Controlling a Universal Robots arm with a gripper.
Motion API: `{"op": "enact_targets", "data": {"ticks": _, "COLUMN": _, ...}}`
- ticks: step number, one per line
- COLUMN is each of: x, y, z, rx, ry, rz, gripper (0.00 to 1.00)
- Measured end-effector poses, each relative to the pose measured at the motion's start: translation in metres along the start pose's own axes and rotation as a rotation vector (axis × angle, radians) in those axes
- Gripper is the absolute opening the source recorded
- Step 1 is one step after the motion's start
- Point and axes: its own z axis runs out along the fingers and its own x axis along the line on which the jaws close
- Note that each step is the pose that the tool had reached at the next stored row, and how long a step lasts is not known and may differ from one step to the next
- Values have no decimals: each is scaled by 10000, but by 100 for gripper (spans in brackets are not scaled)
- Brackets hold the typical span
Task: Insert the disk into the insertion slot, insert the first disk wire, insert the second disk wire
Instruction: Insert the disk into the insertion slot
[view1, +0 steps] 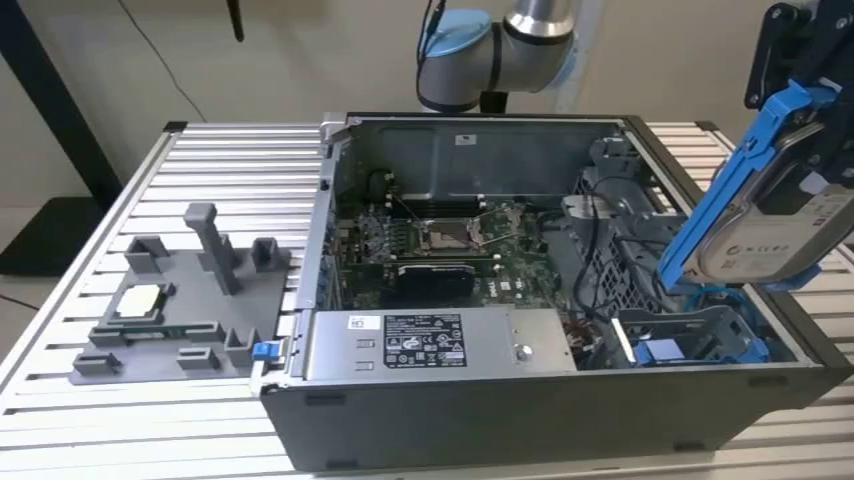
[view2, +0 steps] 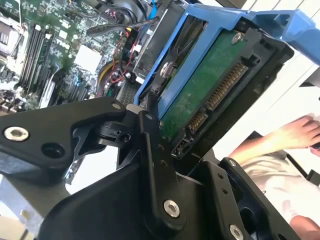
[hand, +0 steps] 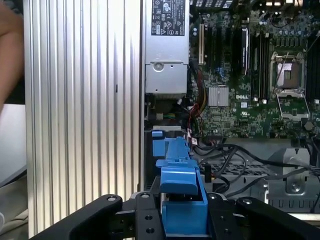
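Note:
The disk (view1: 781, 230), silver-white with a pale label in a bright blue carrier, hangs tilted on edge above the open grey case's side at the exterior view's right. My gripper (view1: 817, 120) is shut on it from above. In the second wrist view a black finger (view2: 150, 145) presses the carrier beside the disk's (view2: 210, 90) green circuit-board underside. The first wrist view has the blue carrier (hand: 180, 195) clamped in my gripper (hand: 182, 220). The insertion slot (view1: 694, 340), a grey bay with blue fittings, lies below the disk. Loose black cables (hand: 235, 155) lie by the bay; which are the disk wires I cannot tell.
A grey labelled power-supply box (view1: 427, 345) and the green motherboard (view1: 441, 240) lie in the case, with a perforated cage (view1: 614, 270) beside the bay. On the slatted table (view1: 80, 420) stands a grey fixture (view1: 187, 300) with parts. A person's hand (view2: 300, 135) rests beyond the case.

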Motion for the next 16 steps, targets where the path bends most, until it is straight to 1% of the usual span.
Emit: {"op": "enact_targets", "data": {"ticks": 16, "x": -1, "y": -4, "z": 111, "rx": 0, "ry": 0, "rz": 0, "gripper": 0}}
